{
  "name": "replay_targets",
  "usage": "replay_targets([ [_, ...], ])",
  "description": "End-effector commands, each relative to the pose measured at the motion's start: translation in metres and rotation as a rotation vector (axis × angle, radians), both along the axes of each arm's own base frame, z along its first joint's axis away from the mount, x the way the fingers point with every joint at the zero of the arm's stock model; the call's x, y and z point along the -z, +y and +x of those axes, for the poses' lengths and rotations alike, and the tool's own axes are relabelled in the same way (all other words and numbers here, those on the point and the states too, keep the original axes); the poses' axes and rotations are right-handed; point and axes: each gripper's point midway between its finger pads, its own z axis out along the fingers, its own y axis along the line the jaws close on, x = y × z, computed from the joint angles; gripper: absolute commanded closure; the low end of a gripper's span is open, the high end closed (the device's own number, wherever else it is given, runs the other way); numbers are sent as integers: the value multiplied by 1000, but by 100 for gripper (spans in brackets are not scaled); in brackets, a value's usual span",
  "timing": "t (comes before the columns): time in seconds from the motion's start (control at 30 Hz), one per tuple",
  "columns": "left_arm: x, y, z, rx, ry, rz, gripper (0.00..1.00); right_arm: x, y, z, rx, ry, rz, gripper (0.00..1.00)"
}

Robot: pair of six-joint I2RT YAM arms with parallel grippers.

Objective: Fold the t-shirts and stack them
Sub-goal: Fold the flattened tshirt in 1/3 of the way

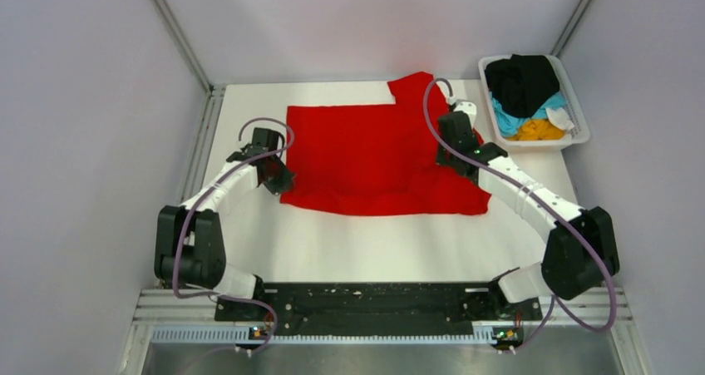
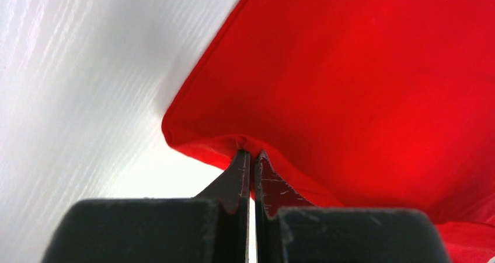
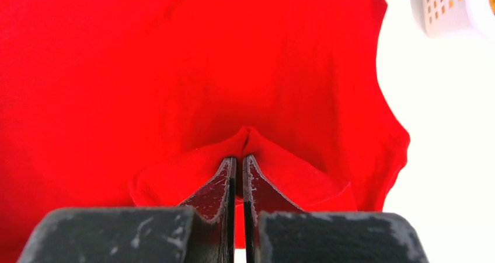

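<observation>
On my feed the white counter (image 1: 366,250) shows a faint streaked grain in the left wrist view. A white plastic basket (image 1: 540,145) sits at its far right corner, and a corner of its perforated wall (image 3: 446,9) shows in the right wrist view. Pale grey walls (image 1: 83,101) close off three sides, with metal posts (image 1: 177,34) at the far corners. A black plate (image 1: 366,302) and a ribbed metal rail (image 1: 366,333) run along the near edge.

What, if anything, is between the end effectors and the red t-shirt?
Nothing visible. The left end effector is shut on the red t-shirt at its left edge, and the right end effector is shut on a fold near its right side. Each pinches the cloth directly.
</observation>
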Motion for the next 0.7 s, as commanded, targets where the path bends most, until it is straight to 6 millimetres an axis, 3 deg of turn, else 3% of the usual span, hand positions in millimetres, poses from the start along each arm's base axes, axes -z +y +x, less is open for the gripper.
replay_targets([
  [0.0, -14, 5, 33, -44, -70, -24, 100, -27, 6, 44, -53, -107, 9, 100],
  [0.2, -9, 25, 63, -101, -70, -5, 100, -19, 0, 82, -58, -103, -44, 100],
  [0.4, 3, 23, 87, -97, -69, -33, 100, -11, -5, 123, -79, -108, -81, 100],
  [0.57, 13, 35, 99, -151, -51, 26, 100, 4, -8, 158, -76, -106, -114, 100],
  [0.6, 12, 38, 101, -153, -53, 41, 91, 3, -9, 169, -72, -121, -128, 98],
  [0.63, 9, 42, 106, -158, -54, 55, 81, 11, -11, 174, -75, -104, -147, 90],
  [0.67, 4, 45, 110, -167, -54, 71, 66, 8, -14, 183, -59, -104, -165, 72],
])
